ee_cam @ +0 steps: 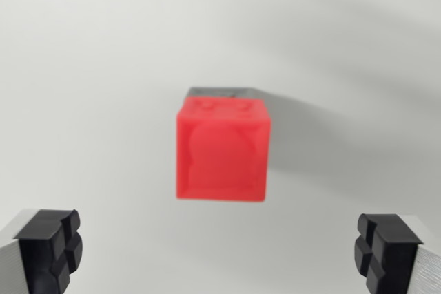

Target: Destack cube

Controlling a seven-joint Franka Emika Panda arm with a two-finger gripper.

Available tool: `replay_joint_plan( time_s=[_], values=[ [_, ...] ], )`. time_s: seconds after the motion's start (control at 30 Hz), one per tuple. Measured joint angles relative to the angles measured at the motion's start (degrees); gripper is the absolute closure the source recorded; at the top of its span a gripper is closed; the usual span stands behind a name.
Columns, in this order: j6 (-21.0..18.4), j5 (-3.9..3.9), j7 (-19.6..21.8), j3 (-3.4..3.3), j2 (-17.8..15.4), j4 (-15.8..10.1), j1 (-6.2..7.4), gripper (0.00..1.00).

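Black finger pads sit nearest the lens, one at the 8 o'clock corner of the wrist view and its partner at the 4 o'clock corner, each mounted on a pale grey metal block. These fingers are spread wide, with a broad stretch of bare surface between them, and they pinch nothing.

Beyond them, close to the middle of the frame and a touch toward 12 o'clock, stands a red cube. It looks slightly blurred. Its facing side is a translucent red with a paler, rounded shape showing through it, and two small round bumps mark its top near the far edge. Directly behind its upper edge, toward 12 o'clock, a thin strip of a dark grey cube shows; most of that second block is hidden by the red one, so how the two touch cannot be told exactly.

Both rest on a plain white worktop. A soft grey shadow spreads from the cubes toward 3 o'clock.
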Motion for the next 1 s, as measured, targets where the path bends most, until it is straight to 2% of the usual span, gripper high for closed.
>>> replay_joint_plan(
  time_s=[0.1, 0.2, 0.33, 0.5, 0.73, 1.0],
  values=[
    [1.5, -0.16, -2.0, -0.62, -0.9, -2.2, -0.26, 0.00],
    [3.0, -0.17, -2.6, -0.87, -0.7, -3.1, -0.35, 0.00],
    [6.1, -0.13, -3.0, -0.88, 2.5, -3.2, -0.33, 0.00],
    [9.9, 0.37, -3.4, -0.88, 6.2, -3.7, -0.28, 0.00],
    [14.7, 1.64, -4.4, -0.86, 10.6, -3.9, -0.18, 0.00],
    [19.4, 3.46, -5.7, -0.57, 15.4, -3.8, -0.06, 0.00]
  ],
)
